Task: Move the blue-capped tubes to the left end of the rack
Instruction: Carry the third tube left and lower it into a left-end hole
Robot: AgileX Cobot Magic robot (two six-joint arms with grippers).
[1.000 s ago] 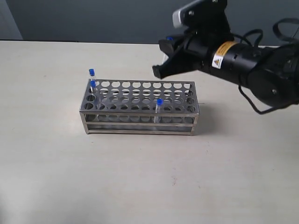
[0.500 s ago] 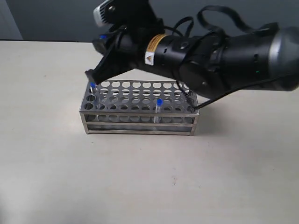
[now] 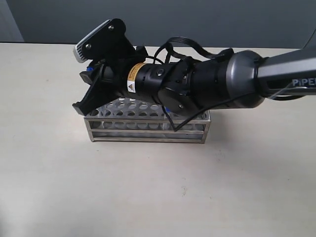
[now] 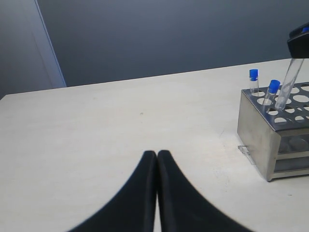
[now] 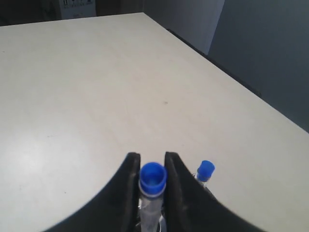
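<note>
My right gripper (image 3: 85, 100) reaches across to the left end of the silver rack (image 3: 148, 131) and is shut on a blue-capped tube (image 5: 153, 177). In the left wrist view that held tube (image 4: 288, 85) hangs tilted, its lower tip at a hole in the rack's (image 4: 260, 130) end row. Two blue-capped tubes (image 4: 253, 76) (image 4: 273, 88) stand in holes right beside it. One of them shows close to the right gripper (image 5: 152, 155) as a blue cap (image 5: 206, 170). The arm hides much of the rest of the rack top. My left gripper (image 4: 157, 153) is shut and empty, over bare table away from the rack.
The right arm's black body (image 3: 197, 89) lies low over most of the rack's top. The pale table (image 3: 148, 187) spreads around the rack, with a dark wall (image 4: 169, 34) behind its far edge.
The right arm has swung left across the rack with the tube and come down over the left end. It now covers the tube that stood near the rack's front middle.
</note>
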